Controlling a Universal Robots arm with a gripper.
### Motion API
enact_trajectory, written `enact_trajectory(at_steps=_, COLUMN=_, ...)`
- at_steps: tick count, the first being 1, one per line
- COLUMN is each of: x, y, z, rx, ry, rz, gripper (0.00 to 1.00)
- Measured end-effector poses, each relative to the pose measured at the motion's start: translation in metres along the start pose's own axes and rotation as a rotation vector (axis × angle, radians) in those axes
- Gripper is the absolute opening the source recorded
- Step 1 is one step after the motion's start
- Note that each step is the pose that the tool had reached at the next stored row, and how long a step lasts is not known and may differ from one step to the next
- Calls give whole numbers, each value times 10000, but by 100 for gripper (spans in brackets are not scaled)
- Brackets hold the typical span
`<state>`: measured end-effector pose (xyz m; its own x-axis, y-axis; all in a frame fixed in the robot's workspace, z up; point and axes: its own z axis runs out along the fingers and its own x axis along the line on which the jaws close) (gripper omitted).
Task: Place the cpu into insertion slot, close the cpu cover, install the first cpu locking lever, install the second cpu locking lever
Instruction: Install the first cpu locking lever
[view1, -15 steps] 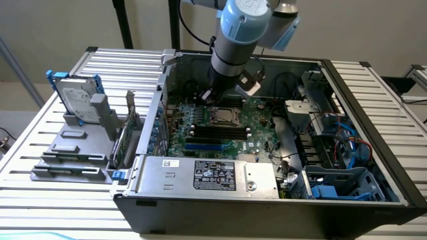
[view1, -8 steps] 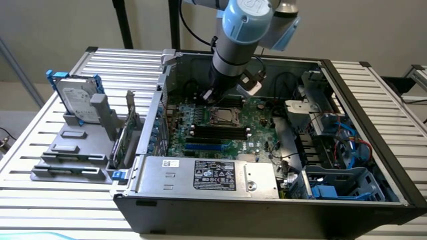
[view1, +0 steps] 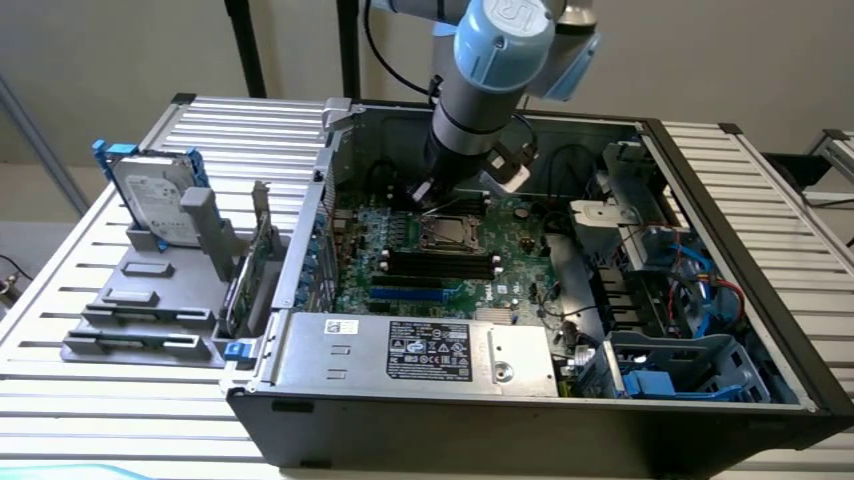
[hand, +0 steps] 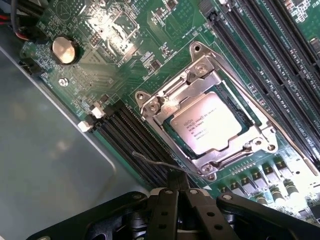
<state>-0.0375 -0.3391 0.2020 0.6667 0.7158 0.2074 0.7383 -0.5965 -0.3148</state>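
Wrist view: cpu (hand: 207, 122) under closed cpu cover (hand: 202, 75); top print illegible.

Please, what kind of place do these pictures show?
Probably a robotics lab or workshop bench for computer assembly. A desktop computer case lies open on a slatted metal table, a robot arm reaches down over its green motherboard, and a hard drive stands in a grey holder beside it.
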Motion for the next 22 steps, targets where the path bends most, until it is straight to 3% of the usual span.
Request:
enact_trajectory(at_steps=12, x=62, y=67, z=25, rx=-7, ry=-77, rz=-92, gripper=11)
enact_trajectory(at_steps=22, x=-19, y=-31, z=9, rx=47, ry=-164, rz=-338, gripper=11)
